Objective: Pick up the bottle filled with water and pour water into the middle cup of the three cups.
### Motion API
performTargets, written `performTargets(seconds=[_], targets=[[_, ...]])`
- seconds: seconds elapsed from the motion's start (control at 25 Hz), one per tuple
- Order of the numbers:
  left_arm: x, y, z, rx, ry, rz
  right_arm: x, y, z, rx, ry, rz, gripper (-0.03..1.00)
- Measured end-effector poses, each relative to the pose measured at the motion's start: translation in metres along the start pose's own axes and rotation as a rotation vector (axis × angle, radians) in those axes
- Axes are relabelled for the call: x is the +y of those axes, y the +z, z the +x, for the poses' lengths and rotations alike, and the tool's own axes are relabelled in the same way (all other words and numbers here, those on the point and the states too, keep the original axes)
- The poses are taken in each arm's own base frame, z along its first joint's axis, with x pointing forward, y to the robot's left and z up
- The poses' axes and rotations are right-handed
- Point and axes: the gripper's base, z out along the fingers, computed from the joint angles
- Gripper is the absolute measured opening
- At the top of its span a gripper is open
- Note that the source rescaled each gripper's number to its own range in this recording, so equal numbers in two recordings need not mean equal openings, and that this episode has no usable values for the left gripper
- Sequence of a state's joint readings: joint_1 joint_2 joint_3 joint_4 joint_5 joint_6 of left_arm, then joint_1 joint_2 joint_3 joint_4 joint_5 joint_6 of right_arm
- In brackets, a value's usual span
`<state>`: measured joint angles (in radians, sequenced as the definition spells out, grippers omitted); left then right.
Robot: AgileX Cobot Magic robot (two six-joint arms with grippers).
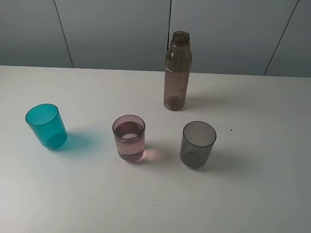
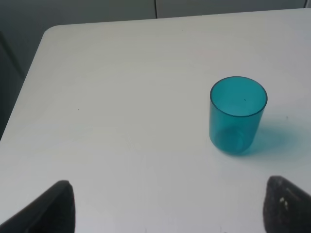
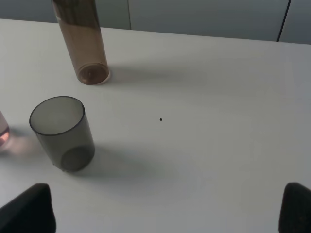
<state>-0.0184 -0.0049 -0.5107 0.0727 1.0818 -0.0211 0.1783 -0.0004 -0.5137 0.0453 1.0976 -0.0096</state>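
The smoky-brown bottle [image 1: 177, 72] stands upright and uncapped at the back of the white table [image 1: 257, 202]; its lower part shows in the right wrist view [image 3: 82, 43]. In front stand three cups in a row: teal [image 1: 46, 125], pale pink middle cup [image 1: 128, 138] with water in it, and smoky grey [image 1: 197, 145]. The left wrist view shows the teal cup [image 2: 237, 115] ahead of my open left gripper [image 2: 167, 206], well apart from it. The right wrist view shows the grey cup [image 3: 63, 133] ahead of my open right gripper [image 3: 167, 208]. Neither gripper appears in the exterior view.
The table's left edge and corner [image 2: 43, 39] lie near the teal cup. A grey panelled wall [image 1: 115, 20] stands behind the table. A small dark speck [image 3: 161, 119] lies on the tabletop to the right of the grey cup.
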Motion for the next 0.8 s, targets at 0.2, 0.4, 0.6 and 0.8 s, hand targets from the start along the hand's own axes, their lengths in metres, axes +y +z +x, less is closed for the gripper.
performTargets(seconds=[0.2, 0.4, 0.6, 0.8], targets=[[0.0000, 0.0000, 0.0000, 0.000, 0.000, 0.000, 0.0003, 0.0002, -0.0001, -0.001, 0.020, 0.037, 0.99], [0.0000, 0.0000, 0.0000, 0.000, 0.000, 0.000, 0.0009, 0.0005, -0.0002, -0.003, 0.057, 0.106, 0.99], [0.0000, 0.0000, 0.0000, 0.000, 0.000, 0.000, 0.0010, 0.0005, -0.0003, -0.004, 0.063, 0.116, 0.99], [0.0000, 0.0000, 0.0000, 0.000, 0.000, 0.000, 0.0010, 0.0005, -0.0003, -0.004, 0.063, 0.116, 0.99]])
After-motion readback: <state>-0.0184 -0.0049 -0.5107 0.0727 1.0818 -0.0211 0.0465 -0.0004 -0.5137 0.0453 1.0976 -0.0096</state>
